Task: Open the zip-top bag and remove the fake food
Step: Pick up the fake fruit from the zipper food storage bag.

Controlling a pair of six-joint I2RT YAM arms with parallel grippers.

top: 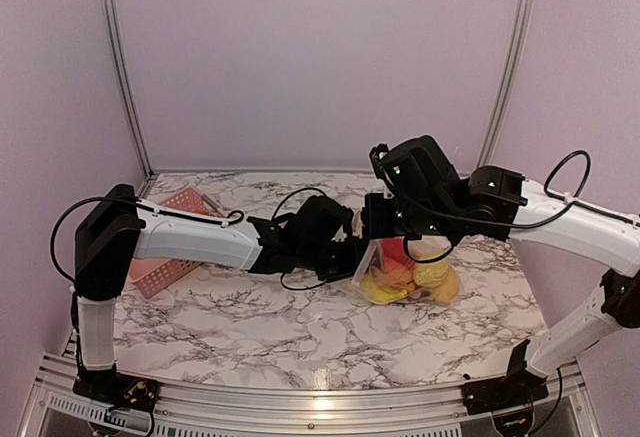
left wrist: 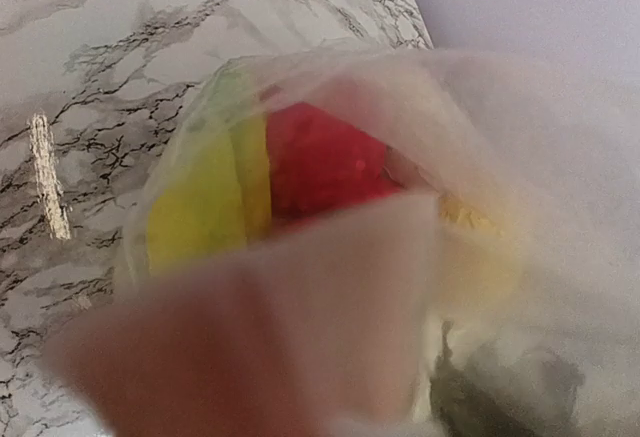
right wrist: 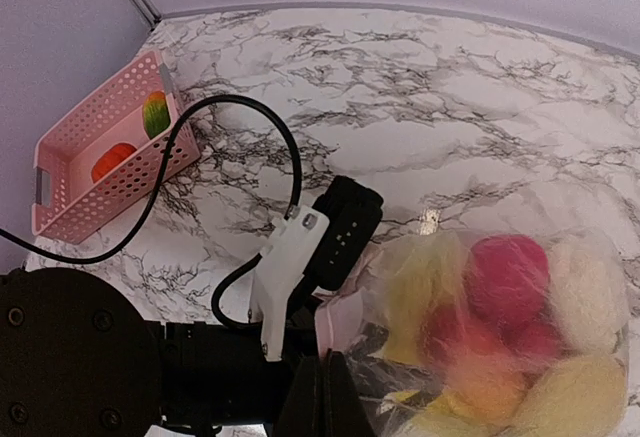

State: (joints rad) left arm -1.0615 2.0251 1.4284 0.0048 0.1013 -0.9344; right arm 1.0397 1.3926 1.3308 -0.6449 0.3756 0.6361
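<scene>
**Bag held at its mouth, toy food still inside**

The bag (top: 412,275) sits right of centre on the marbled table (top: 250,327), its lower end resting on the surface. The toy food (right wrist: 505,277) is inside it, with pink, red, yellow and orange pieces showing through the plastic.

The right tool (right wrist: 322,395) is closed, its fingers pinched together on the bag's upper edge just left of the food.

The left tool (top: 356,255) reaches in from the left and meets that same edge, opposite the right tool. Its own camera is blurred by plastic pressed close, so its grip cannot be determined.

A pink basket (right wrist: 115,189) stands well apart at the table's left rear, holding an orange piece (right wrist: 112,159) and a green piece (right wrist: 155,114).
</scene>
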